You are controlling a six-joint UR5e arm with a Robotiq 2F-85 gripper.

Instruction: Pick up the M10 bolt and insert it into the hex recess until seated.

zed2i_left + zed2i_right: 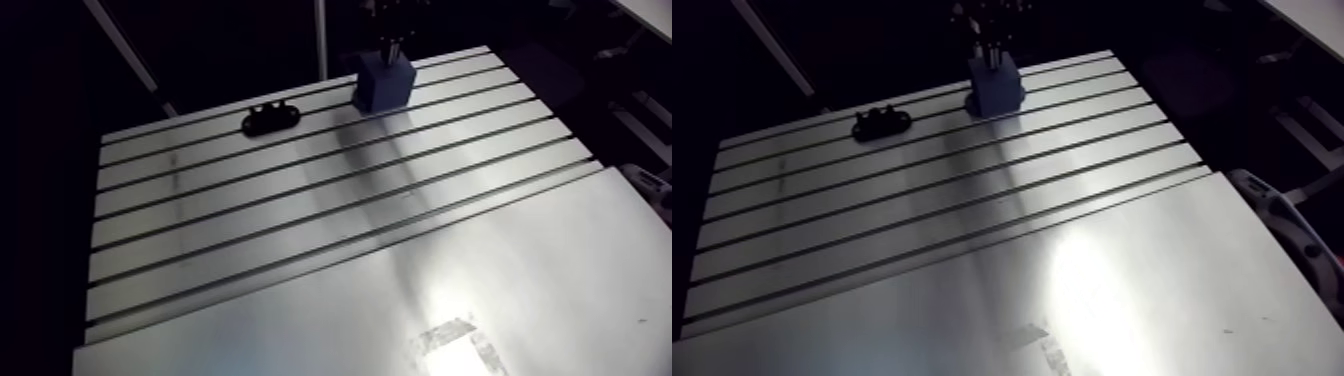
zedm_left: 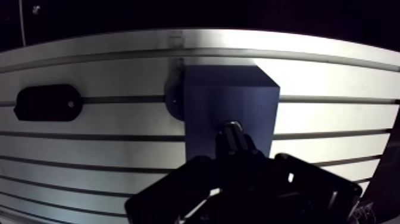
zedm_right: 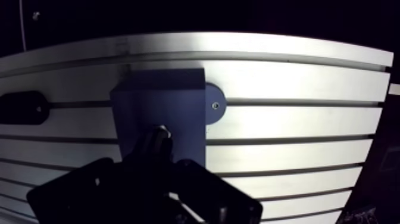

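A blue block (image 1: 383, 82) stands near the far edge of the slotted table (image 1: 300, 230), on a round foot (image 3: 213, 104) held by a screw. My gripper (image 2: 235, 156) hangs directly over the block's top face (image 2: 229, 101), shut on the M10 bolt (image 2: 233, 134). The bolt's dark end pokes out past the fingers, over the near part of that top face. I cannot see the hex recess; the bolt and fingers cover that spot. In the arm view the gripper (image 1: 392, 30) comes down onto the block from above.
A flat black fixture plate (image 1: 270, 118) with rounded ends lies on the table beside the block, also seen in the wrist view as a black plate (image 2: 47, 102). Long slots run across the table. A smooth sheet (image 1: 450, 290) covers the near part.
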